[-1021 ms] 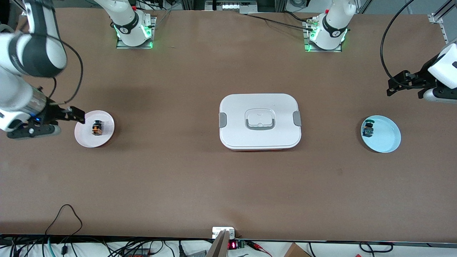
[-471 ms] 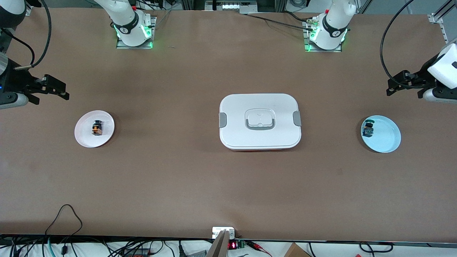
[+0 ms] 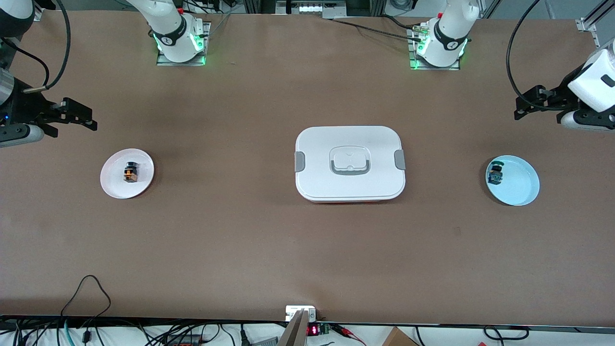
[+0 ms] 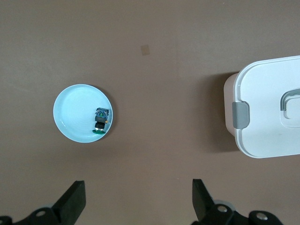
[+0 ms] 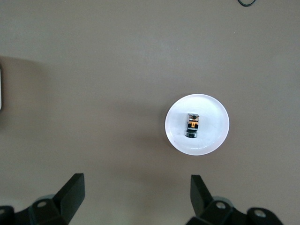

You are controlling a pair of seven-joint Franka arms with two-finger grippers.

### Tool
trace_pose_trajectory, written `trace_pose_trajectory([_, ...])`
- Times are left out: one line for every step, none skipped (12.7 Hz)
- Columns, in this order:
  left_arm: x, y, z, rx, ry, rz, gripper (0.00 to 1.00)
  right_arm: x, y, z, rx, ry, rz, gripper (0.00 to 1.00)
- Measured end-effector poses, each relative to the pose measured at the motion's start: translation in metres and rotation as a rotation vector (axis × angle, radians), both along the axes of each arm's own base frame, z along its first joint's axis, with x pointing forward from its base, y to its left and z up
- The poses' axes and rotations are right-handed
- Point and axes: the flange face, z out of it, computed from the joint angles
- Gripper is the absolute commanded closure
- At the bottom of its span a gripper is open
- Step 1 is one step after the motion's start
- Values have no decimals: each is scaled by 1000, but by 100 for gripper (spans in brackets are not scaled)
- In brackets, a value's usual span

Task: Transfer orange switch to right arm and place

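The orange switch [image 3: 129, 172] lies on its side on a small white plate [image 3: 115, 185] toward the right arm's end of the table. The right wrist view shows the same switch [image 5: 192, 124] on that plate [image 5: 213, 140]. My right gripper [image 3: 90, 120] hangs open over bare table beside the plate, apart from it. Its jaws [image 5: 136, 183] stand wide with nothing between them. My left gripper [image 3: 524, 103] is open over bare table at the left arm's end, and its fingers [image 4: 139, 187] hold nothing.
A white lidded box [image 3: 350, 163] with grey clasps sits mid-table and shows at the edge of the left wrist view [image 4: 269, 112]. A light blue plate [image 3: 521, 185] toward the left arm's end holds a green-capped switch [image 3: 495, 174], which the left wrist view also shows [image 4: 101, 121].
My right gripper has lifted away from the white plate's rim and now hangs over bare table beside it. The left gripper has shifted slightly. The orange switch has not moved.
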Motion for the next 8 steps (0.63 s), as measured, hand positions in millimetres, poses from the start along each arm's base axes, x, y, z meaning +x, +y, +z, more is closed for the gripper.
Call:
trace_pose_trajectory([0, 0, 0, 0, -1, 3, 0, 0, 0, 0, 0, 3, 1, 0])
trace_pose_trajectory([0, 0, 0, 0, -1, 6, 0, -1, 1, 1, 0, 3, 3, 0])
trace_pose_trajectory([0, 1, 0, 0, -1, 8, 0, -1, 4, 4, 0, 0, 6, 0])
trace_pose_trajectory([0, 1, 1, 0, -1, 9, 0, -2, 7, 6, 1, -4, 7, 0])
trace_pose_trajectory([0, 1, 1, 0, -3, 10, 0, -3, 9, 9, 1, -5, 5, 0])
trace_pose_trajectory([0, 1, 2, 0, -5, 10, 0, -5, 9, 11, 1, -5, 3, 0])
trace_pose_trajectory([1, 1, 3, 0, -6, 10, 0, -5, 9, 11, 1, -5, 3, 0])
trace_pose_trajectory([2, 1, 3, 0, -8, 10, 0, -5, 9, 11, 1, -5, 2, 0])
